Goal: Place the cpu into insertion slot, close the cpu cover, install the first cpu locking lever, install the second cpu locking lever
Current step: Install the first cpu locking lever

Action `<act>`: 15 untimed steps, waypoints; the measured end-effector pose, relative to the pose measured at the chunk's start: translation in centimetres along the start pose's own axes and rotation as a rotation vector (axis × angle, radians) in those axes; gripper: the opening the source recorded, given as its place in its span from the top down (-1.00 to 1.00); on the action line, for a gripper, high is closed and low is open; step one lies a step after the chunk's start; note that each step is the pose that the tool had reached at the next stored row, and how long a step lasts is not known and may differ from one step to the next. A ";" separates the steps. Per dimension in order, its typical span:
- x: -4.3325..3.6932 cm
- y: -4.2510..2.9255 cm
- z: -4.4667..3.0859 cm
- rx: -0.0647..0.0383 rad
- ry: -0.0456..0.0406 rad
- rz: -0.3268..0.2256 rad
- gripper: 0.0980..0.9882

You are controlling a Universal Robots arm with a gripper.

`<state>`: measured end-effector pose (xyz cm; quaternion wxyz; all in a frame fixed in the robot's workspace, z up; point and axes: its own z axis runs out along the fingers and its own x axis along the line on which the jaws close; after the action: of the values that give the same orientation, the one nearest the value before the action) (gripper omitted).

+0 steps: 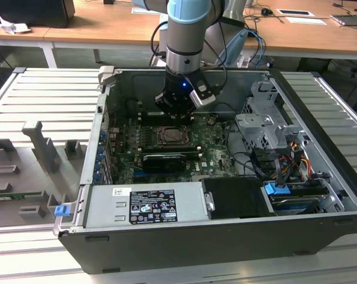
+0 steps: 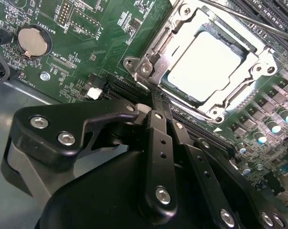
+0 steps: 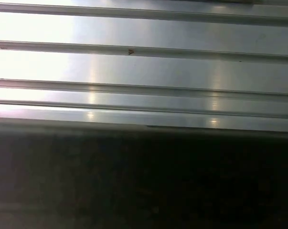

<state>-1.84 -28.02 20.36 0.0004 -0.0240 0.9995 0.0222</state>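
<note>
The jaws of the gripper are seen closed together, empty, beside the cpu cover, which is lowered over the cpu in the insertion slot.

the cpu, a pale flat square, is seen seated in the insertion slot. the cpu cover, a silvery windowed frame, is laid flat over its edges, on the green board.
</note>
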 end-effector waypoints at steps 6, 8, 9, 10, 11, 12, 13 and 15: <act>-0.03 -0.01 0.21 -0.004 -0.0002 0.000 0.98; -0.04 -0.01 0.22 -0.007 -0.0004 0.000 0.98; -0.05 0.00 0.22 -0.007 -0.0005 0.000 0.98; -0.05 0.00 0.20 -0.007 -0.0005 0.000 0.98; -0.05 0.00 0.14 -0.007 -0.0005 0.000 0.98; -0.06 0.00 0.05 -0.007 -0.0008 0.000 0.98; -0.05 0.01 -0.19 -0.007 -0.0005 0.000 0.98; -0.05 0.03 -0.66 -0.007 -0.0004 0.000 0.98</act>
<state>-1.79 -28.01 21.02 0.0005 -0.0239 0.9994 0.0258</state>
